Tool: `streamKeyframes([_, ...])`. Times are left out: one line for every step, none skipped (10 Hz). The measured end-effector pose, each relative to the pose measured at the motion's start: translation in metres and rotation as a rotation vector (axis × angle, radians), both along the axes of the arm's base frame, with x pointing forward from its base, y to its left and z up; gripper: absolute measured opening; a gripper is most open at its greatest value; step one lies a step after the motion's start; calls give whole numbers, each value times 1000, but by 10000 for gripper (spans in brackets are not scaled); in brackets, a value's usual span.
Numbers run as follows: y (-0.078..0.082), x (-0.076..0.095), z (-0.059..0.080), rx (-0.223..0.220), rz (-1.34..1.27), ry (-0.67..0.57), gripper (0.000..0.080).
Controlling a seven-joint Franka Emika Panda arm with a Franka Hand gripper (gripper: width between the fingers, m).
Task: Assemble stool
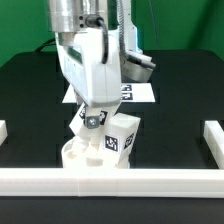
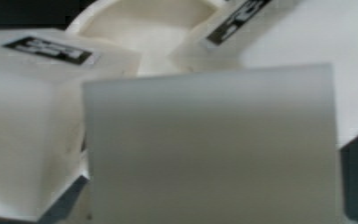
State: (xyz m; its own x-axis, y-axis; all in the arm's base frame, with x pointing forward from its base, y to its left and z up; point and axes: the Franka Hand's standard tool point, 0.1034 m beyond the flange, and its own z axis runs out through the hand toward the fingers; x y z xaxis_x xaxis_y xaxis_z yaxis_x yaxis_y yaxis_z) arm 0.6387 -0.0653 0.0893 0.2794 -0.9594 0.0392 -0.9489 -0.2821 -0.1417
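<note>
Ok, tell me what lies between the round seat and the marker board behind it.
In the exterior view, the gripper and the leg stand between the seat and the marker board.

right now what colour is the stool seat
White, sitting against the front rail; the seat shows best in the exterior view.

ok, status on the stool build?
Gripper shut on a stool leg, down over the seat. Second leg standing on seat alongside. Nothing visibly in the way.
</note>
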Motion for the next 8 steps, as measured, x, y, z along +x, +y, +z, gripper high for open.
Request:
streamKeyframes([3,8,10,-15,-8,-41,338])
streamKeyframes([11,12,10,-46,-6,-89,338])
streamKeyframes([20,10,8,-58,8,-96,338])
streamKeyframes([24,11,7,-61,9,-99,338])
streamKeyframes([23,11,7,-62,12,-99,338])
streamKeyframes([21,10,5,-68,23,-99,338])
streamKeyframes([16,7,1,-75,58,-92,338])
streamKeyframes([10,7,7,-68,74,-95,338])
